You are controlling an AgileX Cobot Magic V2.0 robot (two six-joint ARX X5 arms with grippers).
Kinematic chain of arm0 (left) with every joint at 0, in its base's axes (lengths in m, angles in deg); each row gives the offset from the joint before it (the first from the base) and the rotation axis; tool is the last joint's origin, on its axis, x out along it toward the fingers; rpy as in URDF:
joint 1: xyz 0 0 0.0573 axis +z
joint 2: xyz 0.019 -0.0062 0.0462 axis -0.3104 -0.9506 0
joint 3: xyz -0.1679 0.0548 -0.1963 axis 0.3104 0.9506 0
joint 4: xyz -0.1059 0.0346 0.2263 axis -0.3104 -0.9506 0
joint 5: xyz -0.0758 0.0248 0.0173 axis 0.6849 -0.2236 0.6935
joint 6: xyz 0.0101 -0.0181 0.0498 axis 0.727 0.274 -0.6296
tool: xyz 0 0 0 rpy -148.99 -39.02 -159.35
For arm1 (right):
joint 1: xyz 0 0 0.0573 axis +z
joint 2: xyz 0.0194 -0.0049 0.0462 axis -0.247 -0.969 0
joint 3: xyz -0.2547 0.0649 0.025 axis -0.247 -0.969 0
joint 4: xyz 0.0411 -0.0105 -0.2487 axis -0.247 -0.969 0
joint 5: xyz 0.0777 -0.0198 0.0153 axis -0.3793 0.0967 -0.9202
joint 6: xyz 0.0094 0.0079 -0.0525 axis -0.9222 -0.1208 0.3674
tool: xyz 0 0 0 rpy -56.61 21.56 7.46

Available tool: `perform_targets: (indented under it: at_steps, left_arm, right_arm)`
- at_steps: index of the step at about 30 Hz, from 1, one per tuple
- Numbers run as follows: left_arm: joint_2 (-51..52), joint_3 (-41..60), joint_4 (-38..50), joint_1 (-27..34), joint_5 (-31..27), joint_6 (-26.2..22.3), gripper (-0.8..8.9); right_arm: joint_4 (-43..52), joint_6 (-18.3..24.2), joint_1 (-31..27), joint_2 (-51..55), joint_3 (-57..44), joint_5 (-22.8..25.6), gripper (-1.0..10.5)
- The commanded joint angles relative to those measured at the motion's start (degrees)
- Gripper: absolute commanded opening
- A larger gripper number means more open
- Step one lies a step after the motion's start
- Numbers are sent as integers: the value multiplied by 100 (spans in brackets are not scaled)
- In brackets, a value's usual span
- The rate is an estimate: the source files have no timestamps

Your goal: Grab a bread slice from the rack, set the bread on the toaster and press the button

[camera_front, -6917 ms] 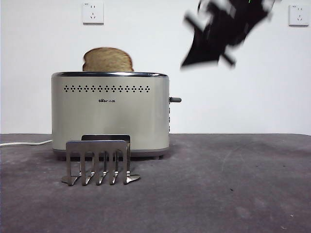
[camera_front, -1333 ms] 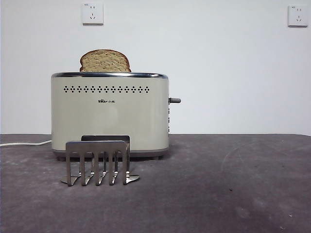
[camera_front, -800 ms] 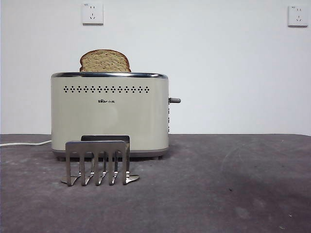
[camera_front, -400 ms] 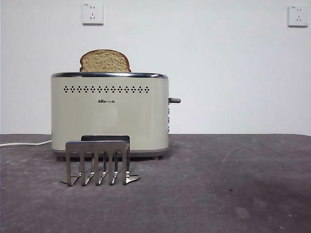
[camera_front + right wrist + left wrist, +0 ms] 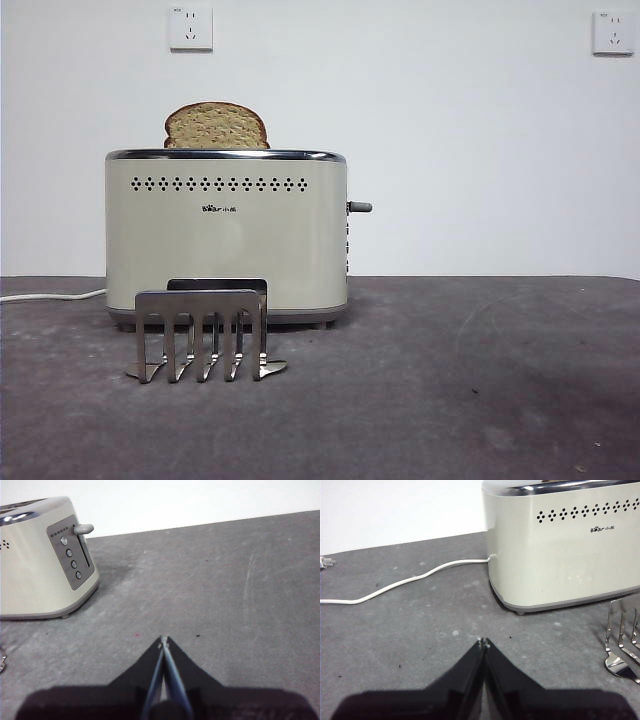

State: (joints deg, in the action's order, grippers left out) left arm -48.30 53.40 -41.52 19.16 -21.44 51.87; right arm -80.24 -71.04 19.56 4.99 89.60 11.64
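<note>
The slice of bread (image 5: pixel 216 126) is sitting in the toaster (image 5: pixel 226 235), unmoved over the last second; both my grippers, left (image 5: pixel 483 642) and right (image 5: pixel 163 640), are resting closed and empty, lever (image 5: pixel 84 529) at the toaster's 3 o'clock still up.

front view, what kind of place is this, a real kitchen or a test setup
Likely a lab test bench, not a kitchen: a toaster and a toast rack alone on a grey mat before a bare white wall with two sockets.
</note>
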Motion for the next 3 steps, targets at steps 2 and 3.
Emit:
perform_targets:
  at_steps: [2, 3]
  left_arm:
    - [11, 79, 0, 17, -9, 35, -3]
    - [11, 79, 0, 17, -9, 35, -3]
  right_arm:
    - [-61, -72, 0, -4, -59, -7, 1]
    - [-61, -72, 0, -4, -59, -7, 1]
